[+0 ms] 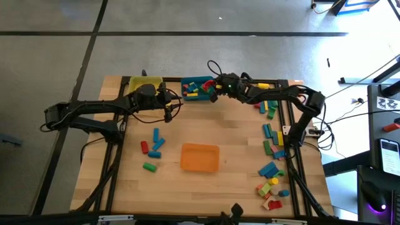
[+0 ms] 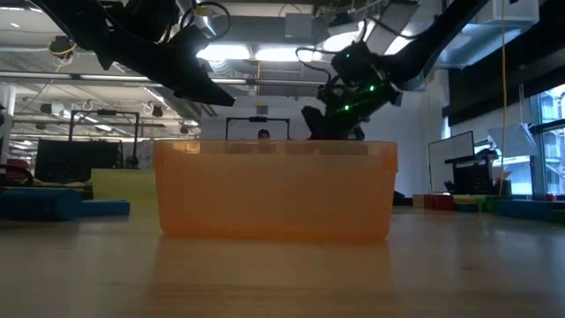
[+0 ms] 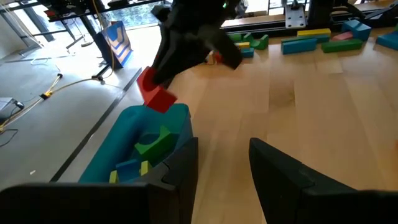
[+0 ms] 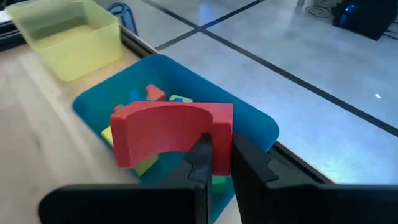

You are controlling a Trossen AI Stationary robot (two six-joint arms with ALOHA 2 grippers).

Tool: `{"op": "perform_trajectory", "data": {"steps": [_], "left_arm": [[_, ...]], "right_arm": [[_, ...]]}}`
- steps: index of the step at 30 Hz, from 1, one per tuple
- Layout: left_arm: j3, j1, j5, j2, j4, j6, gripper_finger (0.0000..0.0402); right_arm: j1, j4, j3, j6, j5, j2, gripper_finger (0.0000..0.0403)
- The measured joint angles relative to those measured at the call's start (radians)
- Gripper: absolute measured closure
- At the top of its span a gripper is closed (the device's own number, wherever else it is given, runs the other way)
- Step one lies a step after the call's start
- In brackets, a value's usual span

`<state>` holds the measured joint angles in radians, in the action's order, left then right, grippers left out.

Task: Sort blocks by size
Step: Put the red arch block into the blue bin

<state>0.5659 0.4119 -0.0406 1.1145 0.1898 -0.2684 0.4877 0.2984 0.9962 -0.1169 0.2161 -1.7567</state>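
The red arch block [image 4: 171, 138] hangs over the teal bin [image 4: 249, 127], clamped between the fingers of the right gripper [image 4: 217, 163] at one of its ends, its long axis running level and crosswise to the fingers, its curved cutout facing down toward them. The left wrist view shows the same block [image 3: 155, 96] from the other side, above the bin's [image 3: 130, 140] far rim, with bare table beyond. The bin sits at the table's far edge, just beside the yellow bin [image 4: 71, 37]; green, blue and yellow blocks [image 3: 149, 149] lie in it. The left gripper [image 3: 224, 165] hovers near the teal bin, jaws apart and empty. From above, loose blocks [image 1: 270, 134] line the right side, a few [image 1: 153, 147] lie left of the orange bin [image 1: 200, 157], which fills the low view.
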Motion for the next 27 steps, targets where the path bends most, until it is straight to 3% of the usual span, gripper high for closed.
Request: {"op": "perform_trajectory", "data": {"steps": [15,27], "left_arm": [[0.000,0.000,0.000,0.000,0.000,0.000,0.0274],[0.000,0.000,0.000,0.000,0.000,-0.001,0.0274]], "right_arm": [[0.017,0.050,0.000,-0.008,0.000,-0.094,0.0357],[0.017,0.045,0.000,0.007,0.000,-0.091,0.0259]]}}
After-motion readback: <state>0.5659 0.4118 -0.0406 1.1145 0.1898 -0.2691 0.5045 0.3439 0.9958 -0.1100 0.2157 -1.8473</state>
